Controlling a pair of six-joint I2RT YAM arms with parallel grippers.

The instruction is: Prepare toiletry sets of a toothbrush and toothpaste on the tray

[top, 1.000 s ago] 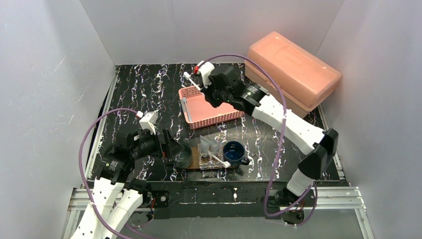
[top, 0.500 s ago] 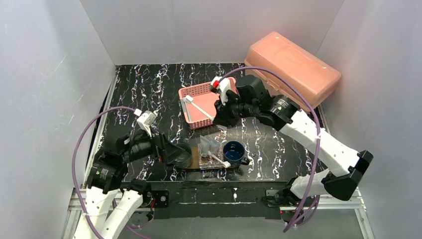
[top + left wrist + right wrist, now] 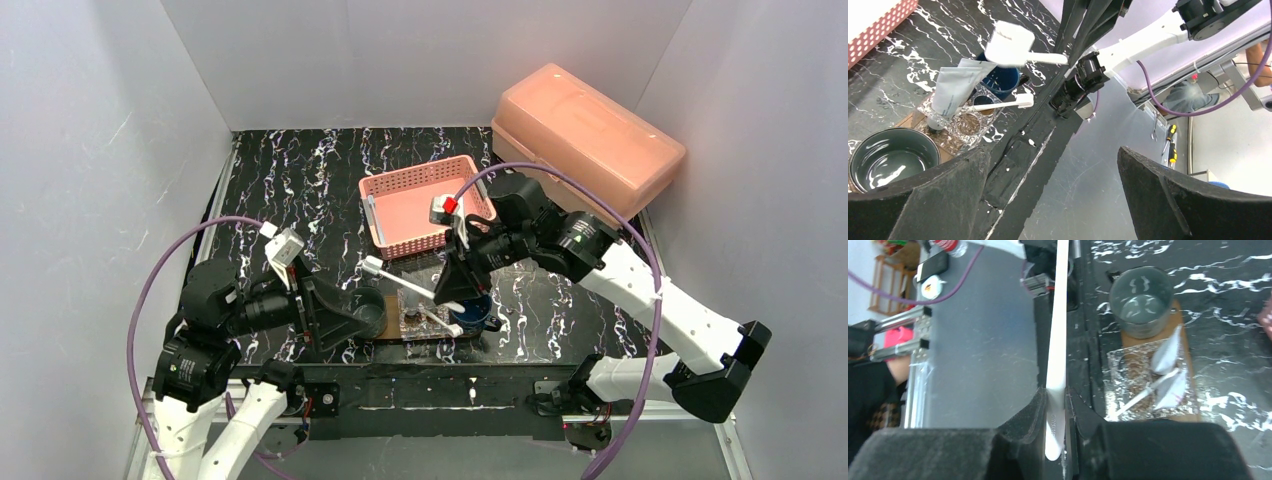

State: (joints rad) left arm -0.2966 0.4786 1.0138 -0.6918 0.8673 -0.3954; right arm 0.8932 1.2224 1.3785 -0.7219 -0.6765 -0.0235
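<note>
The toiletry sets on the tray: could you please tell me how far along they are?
Done: the clear glass cup holds a toothpaste tube and a toothbrush. In hand: the right gripper is shut on a second toothbrush, by the blue mug. Left: that mug shows nothing inside from here, and the grey-green cup looks empty. The left gripper is open.

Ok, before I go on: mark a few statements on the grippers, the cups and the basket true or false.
1. The right gripper is shut on a toothbrush. True.
2. The left gripper grips the grey-green cup. False: its jaws stand wide open and hold nothing.
3. The clear glass holds a toothpaste tube and a second toothbrush. True.
4. The grey-green cup has a toothbrush in it. False: it is empty.
5. The pink basket sits on the tray. False: it stands on the table behind the tray.
</note>
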